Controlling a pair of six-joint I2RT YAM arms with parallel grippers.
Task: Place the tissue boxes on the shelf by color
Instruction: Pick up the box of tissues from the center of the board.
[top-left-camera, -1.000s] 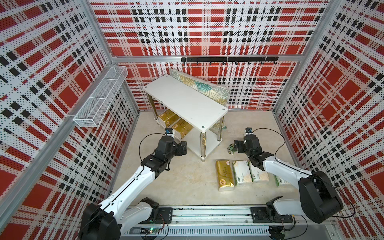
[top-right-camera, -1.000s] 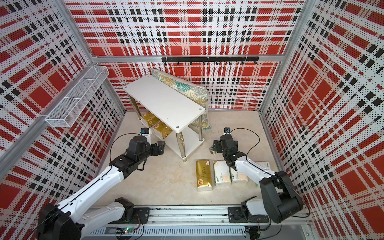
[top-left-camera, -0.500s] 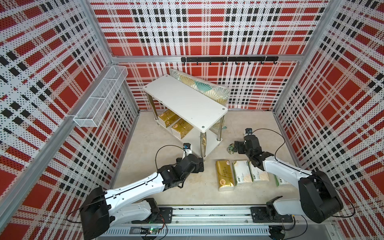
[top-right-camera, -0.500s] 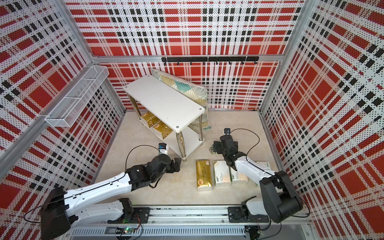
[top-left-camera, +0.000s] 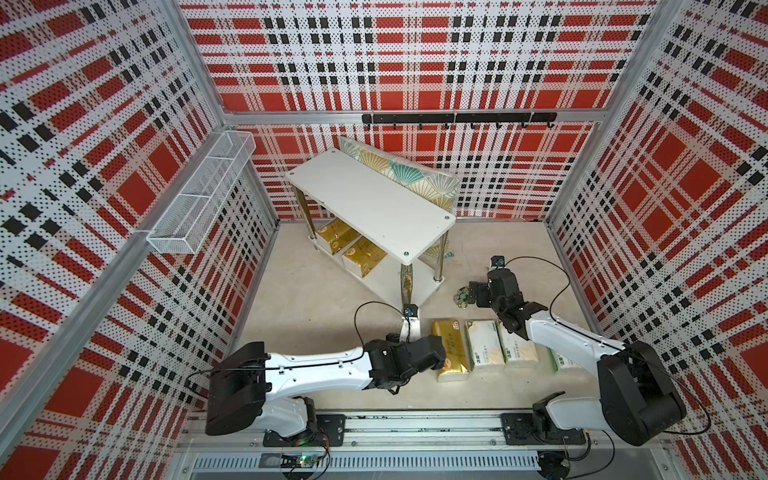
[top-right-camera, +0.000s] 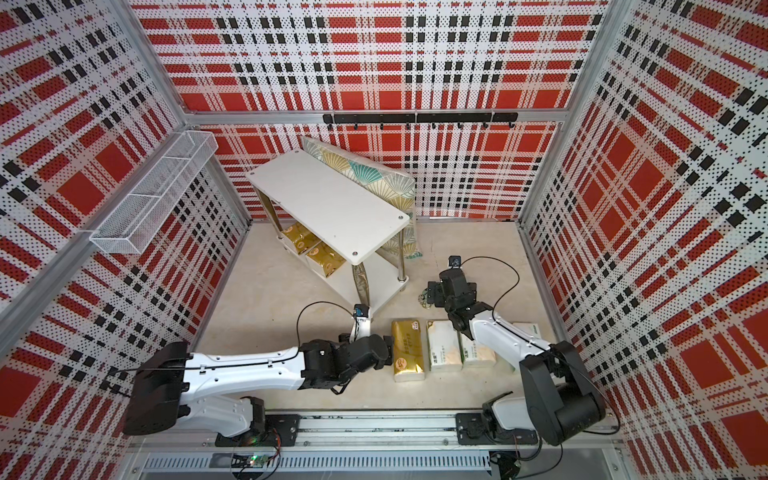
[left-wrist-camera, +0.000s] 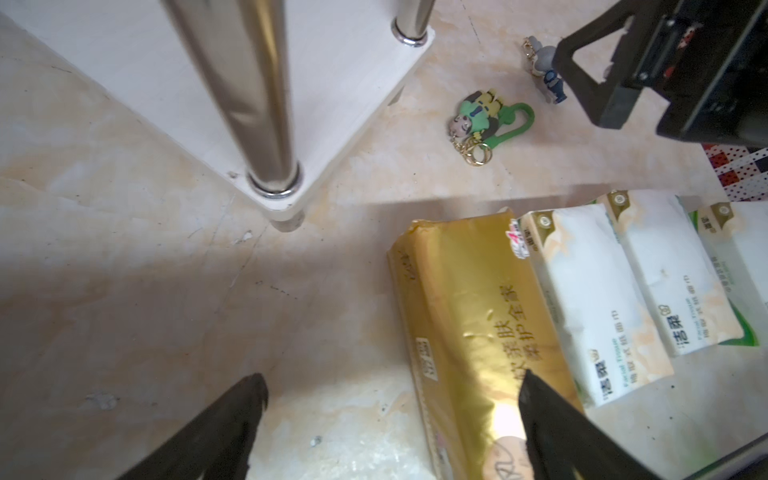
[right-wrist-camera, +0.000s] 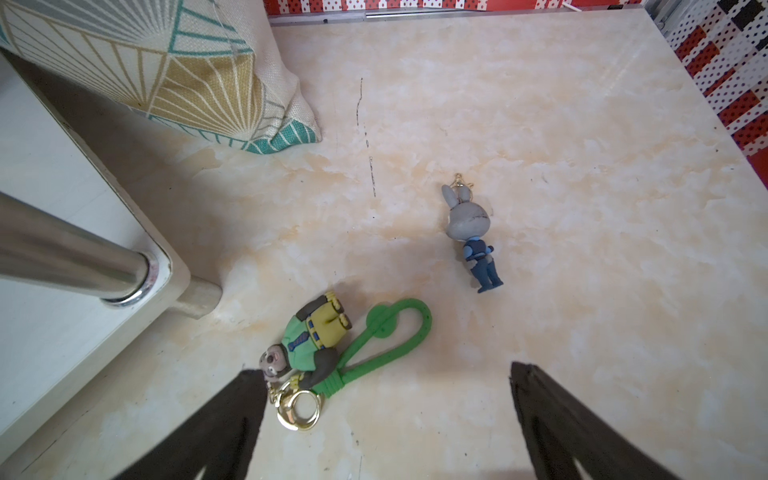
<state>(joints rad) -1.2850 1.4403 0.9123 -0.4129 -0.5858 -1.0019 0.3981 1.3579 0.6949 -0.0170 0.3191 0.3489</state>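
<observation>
The shelf (top-left-camera: 374, 203) stands at the back, with two gold tissue boxes (top-left-camera: 336, 235) (top-left-camera: 363, 257) on its lower board. On the floor in front lie a gold box (top-left-camera: 451, 351) and white boxes (top-left-camera: 484, 345) (top-left-camera: 517, 347) side by side. Another white box (top-left-camera: 561, 363) shows partly under my right arm. My left gripper (left-wrist-camera: 392, 380) is open at the gold box's (left-wrist-camera: 469, 316) near end, one finger above its top and the other over bare floor. My right gripper (right-wrist-camera: 386, 370) is open and empty over the floor beside the shelf's corner leg (right-wrist-camera: 75, 266).
A fan-patterned cushion (top-left-camera: 403, 174) leans behind the shelf. A sloth keychain with a green loop (right-wrist-camera: 316, 340) and a rabbit figure (right-wrist-camera: 471, 232) lie below the right gripper. A wire basket (top-left-camera: 203, 199) hangs on the left wall and a hook rail (top-left-camera: 457, 118) on the back wall.
My left arm has swung from the shelf's front down and to the right, and its gripper is now at the gold box on the floor. The right arm has not moved.
</observation>
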